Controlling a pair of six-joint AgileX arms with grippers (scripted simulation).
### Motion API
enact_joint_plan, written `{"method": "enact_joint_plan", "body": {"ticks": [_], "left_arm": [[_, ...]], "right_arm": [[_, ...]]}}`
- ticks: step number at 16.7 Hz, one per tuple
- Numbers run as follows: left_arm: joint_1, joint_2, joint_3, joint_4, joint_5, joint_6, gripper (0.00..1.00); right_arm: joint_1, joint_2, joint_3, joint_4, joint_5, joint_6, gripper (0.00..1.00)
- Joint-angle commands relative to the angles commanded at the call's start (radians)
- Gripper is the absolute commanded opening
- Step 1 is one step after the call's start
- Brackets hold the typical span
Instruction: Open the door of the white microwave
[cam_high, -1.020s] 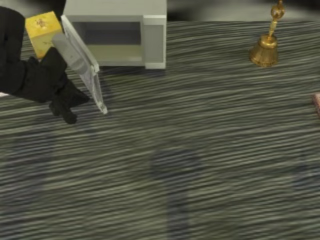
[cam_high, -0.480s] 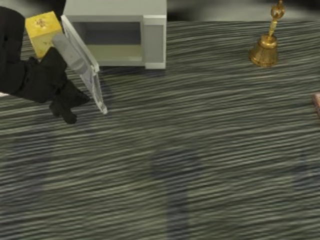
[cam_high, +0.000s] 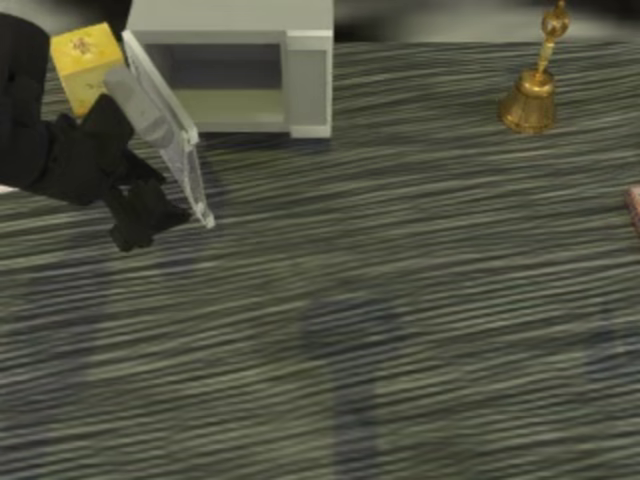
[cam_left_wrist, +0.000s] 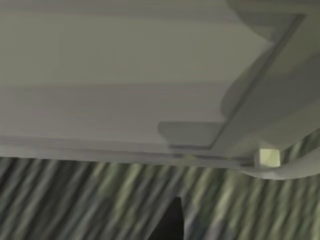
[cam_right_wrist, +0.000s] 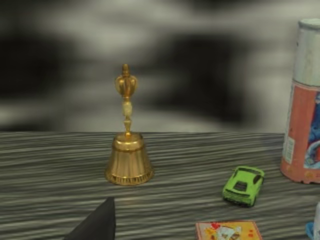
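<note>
The white microwave (cam_high: 310, 85) stands at the table's back left. Its door (cam_high: 165, 125) is swung wide open toward the front left, leaving the cavity (cam_high: 225, 90) exposed. My left gripper (cam_high: 150, 215) sits just left of the door's free end, touching or nearly touching its outer edge. Up close in the left wrist view, the door (cam_left_wrist: 125, 90) fills the upper part, with its corner (cam_left_wrist: 267, 157) above the striped table. My right gripper (cam_right_wrist: 150, 235) is outside the top view; one fingertip (cam_right_wrist: 102, 222) shows off to one side, and it holds nothing.
A yellow cube (cam_high: 88, 62) sits behind my left arm, left of the microwave. A brass bell (cam_high: 530, 95) stands at the back right. The right wrist view also shows a green toy car (cam_right_wrist: 243, 186), a printed card (cam_right_wrist: 227, 231) and a tall can (cam_right_wrist: 302, 105).
My left gripper's hand has shifted slightly, its dark tip now reaching the door's free edge. The door has not moved.
</note>
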Motion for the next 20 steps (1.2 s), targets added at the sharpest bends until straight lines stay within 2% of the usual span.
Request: {"method": "enact_joint_plan", "body": {"ticks": [1, 2, 11, 20], "left_arm": [[0.000, 0.000, 0.000, 0.000, 0.000, 0.000, 0.98], [0.000, 0.000, 0.000, 0.000, 0.000, 0.000, 1.00], [0.000, -0.004, -0.001, -0.002, -0.001, 0.000, 1.00], [0.006, -0.249, -0.062, -0.178, -0.008, -0.018, 1.00]], "right_arm": [[0.000, 0.000, 0.000, 0.000, 0.000, 0.000, 1.00], [0.000, 0.000, 0.000, 0.000, 0.000, 0.000, 1.00], [0.000, 0.000, 0.000, 0.000, 0.000, 0.000, 1.00], [0.000, 0.000, 0.000, 0.000, 0.000, 0.000, 1.00]]}}
